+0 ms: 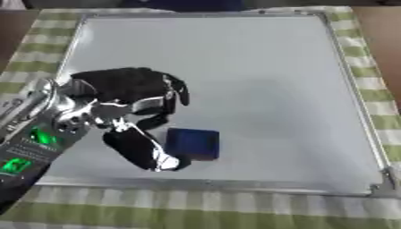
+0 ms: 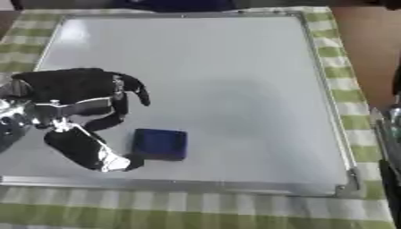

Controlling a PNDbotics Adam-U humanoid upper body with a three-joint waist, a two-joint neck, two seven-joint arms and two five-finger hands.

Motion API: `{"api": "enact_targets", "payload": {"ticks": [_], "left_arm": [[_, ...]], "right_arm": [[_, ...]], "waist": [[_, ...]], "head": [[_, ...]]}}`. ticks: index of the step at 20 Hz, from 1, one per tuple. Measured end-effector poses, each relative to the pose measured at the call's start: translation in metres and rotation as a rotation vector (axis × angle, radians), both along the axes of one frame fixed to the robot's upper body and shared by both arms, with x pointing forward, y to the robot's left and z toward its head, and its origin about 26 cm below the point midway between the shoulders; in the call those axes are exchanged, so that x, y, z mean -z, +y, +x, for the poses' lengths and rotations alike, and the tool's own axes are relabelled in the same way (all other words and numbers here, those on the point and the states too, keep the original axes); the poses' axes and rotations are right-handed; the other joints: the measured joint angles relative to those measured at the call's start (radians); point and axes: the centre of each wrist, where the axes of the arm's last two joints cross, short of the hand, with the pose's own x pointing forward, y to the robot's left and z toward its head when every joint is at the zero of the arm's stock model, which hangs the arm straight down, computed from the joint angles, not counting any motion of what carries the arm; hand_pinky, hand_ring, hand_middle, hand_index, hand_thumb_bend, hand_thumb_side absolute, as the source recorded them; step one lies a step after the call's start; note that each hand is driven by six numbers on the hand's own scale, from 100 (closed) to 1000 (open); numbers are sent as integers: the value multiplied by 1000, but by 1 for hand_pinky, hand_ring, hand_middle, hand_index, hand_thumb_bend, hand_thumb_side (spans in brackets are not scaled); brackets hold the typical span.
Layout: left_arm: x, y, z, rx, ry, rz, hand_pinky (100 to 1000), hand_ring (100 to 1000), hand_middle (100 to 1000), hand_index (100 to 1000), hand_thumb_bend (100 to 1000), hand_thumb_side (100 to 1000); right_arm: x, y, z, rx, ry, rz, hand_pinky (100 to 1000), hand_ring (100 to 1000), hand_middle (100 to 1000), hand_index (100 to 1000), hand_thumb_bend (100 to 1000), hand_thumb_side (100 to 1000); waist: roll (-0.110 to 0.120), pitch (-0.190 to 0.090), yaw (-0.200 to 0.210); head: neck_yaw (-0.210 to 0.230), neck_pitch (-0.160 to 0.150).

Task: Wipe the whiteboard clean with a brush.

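The whiteboard (image 1: 235, 67) lies flat on a green checked cloth, its silver frame running all round, and its surface looks plain white. A small dark blue block, the brush (image 1: 193, 143), rests on the board near the front edge. My left hand (image 1: 129, 96) hovers over the board's front left part, just left of the brush. Its fingers arch downward above the brush's far left side and its thumb (image 1: 145, 152) reaches to the brush's near left corner. The brush is not enclosed. Only a dark and grey sliver of my right arm (image 2: 389, 147) shows at the right edge.
The green and white checked cloth (image 1: 196, 210) covers the table around the board. Bare brown table (image 2: 368, 49) shows at the far right. A dark blue shape (image 1: 184, 4) lies beyond the board's far edge.
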Motion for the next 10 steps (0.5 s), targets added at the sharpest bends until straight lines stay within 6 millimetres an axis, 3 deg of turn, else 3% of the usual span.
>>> {"api": "enact_targets", "payload": {"ticks": [10], "left_arm": [[20,-8,22,-28,5,16,718,978,870,100,435,461]], "right_arm": [[-1,2,1,-3,-2,1,603,526,478,408,100,807]], "waist": [[0,18,-9]], "head": [[8,-13]]}}
